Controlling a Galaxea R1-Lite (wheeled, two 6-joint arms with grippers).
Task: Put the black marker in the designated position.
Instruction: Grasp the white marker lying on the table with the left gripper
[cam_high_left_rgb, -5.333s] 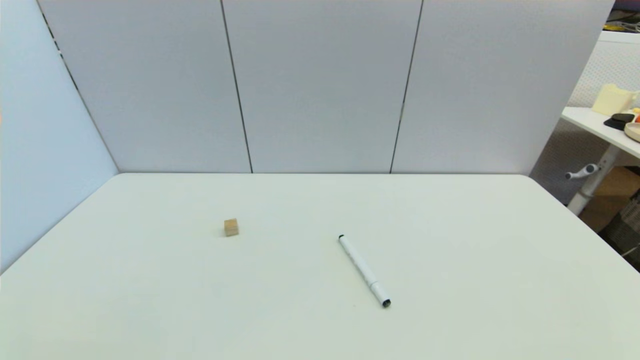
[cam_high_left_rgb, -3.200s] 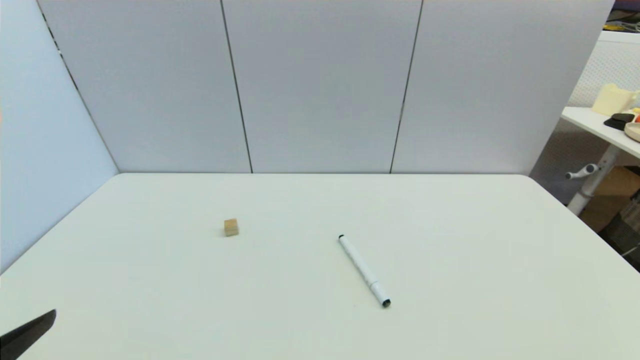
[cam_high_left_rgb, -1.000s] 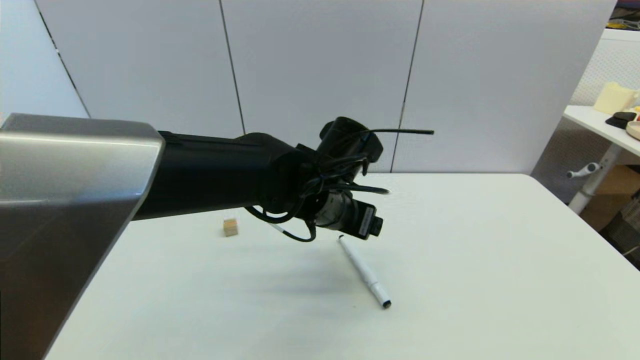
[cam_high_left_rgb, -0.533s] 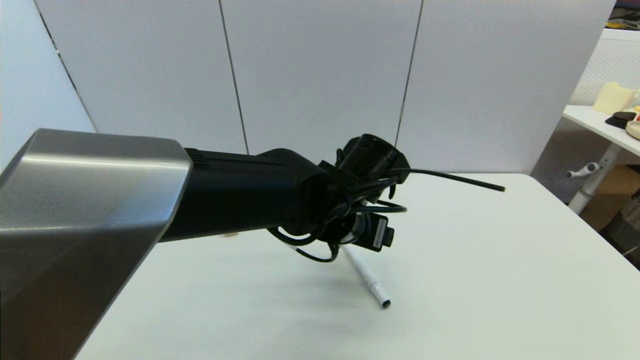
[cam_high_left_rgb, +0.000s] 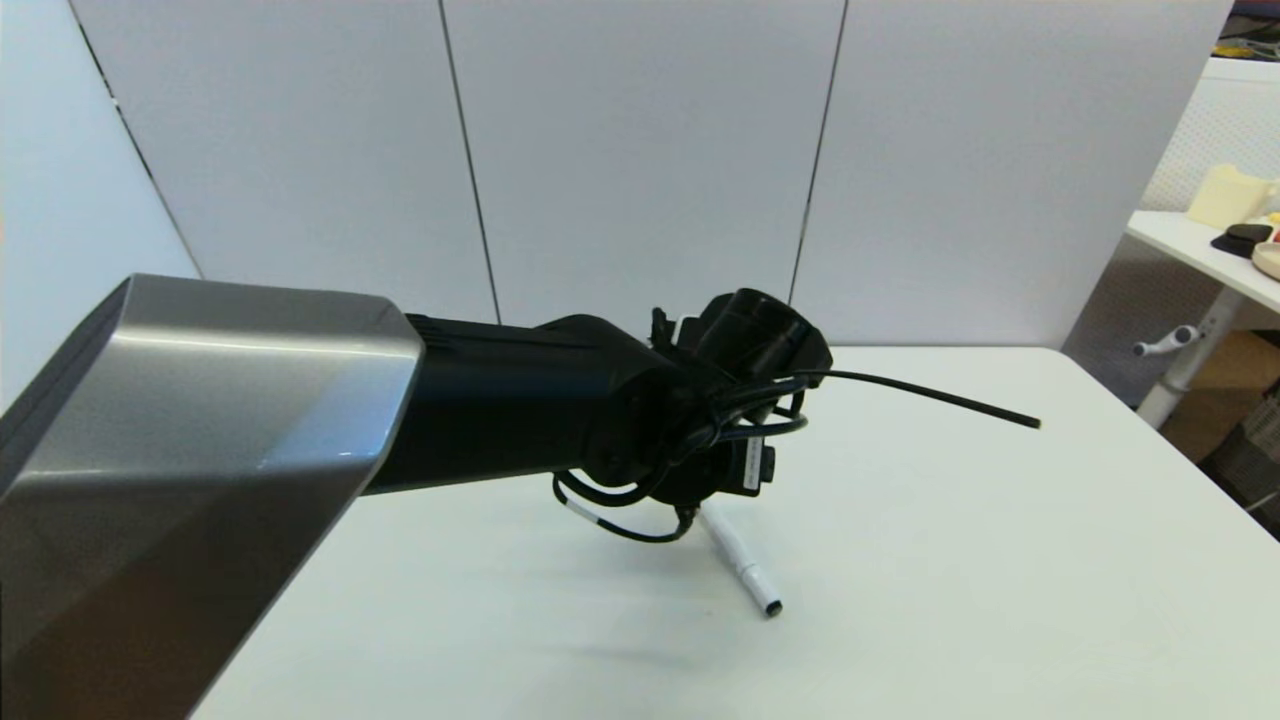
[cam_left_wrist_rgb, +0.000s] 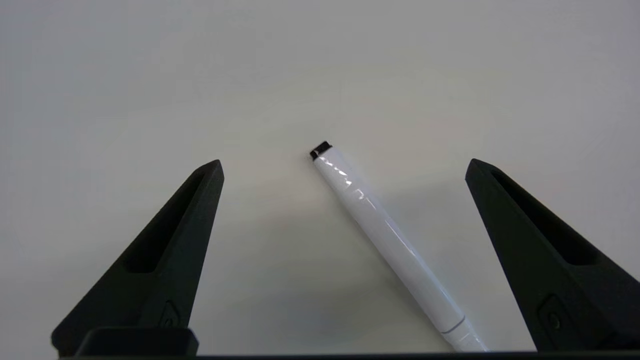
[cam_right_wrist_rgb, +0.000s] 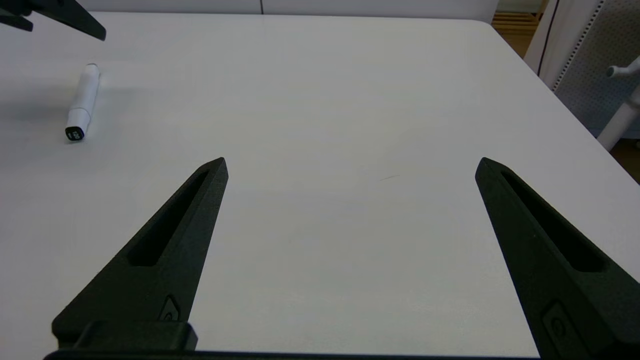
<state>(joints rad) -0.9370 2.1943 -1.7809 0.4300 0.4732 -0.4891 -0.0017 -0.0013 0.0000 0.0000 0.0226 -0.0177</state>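
The black marker (cam_left_wrist_rgb: 390, 245) is a slim white pen lying flat on the white table (cam_high_left_rgb: 950, 520). In the head view only its near, dark-capped half (cam_high_left_rgb: 745, 570) shows below my left wrist (cam_high_left_rgb: 720, 440). My left gripper (cam_left_wrist_rgb: 345, 162) hangs open above the marker, one finger on either side, not touching it. Its small black tip (cam_left_wrist_rgb: 320, 149) lies between the fingertips. The tan cube is hidden behind my left arm. My right gripper (cam_right_wrist_rgb: 351, 160) stands open and empty over the table's right part, with the marker (cam_right_wrist_rgb: 82, 102) far off to its side.
A loose black cable (cam_high_left_rgb: 930, 395) sticks out rightward from my left wrist. Grey wall panels (cam_high_left_rgb: 640, 170) close off the back and left. Beyond the table's right edge stands a side table (cam_high_left_rgb: 1195, 250) with a few items on it.
My left arm came in from the lower left, reached over the marker and sank lower in the last second. It now covers the tan cube. The marker has not moved.
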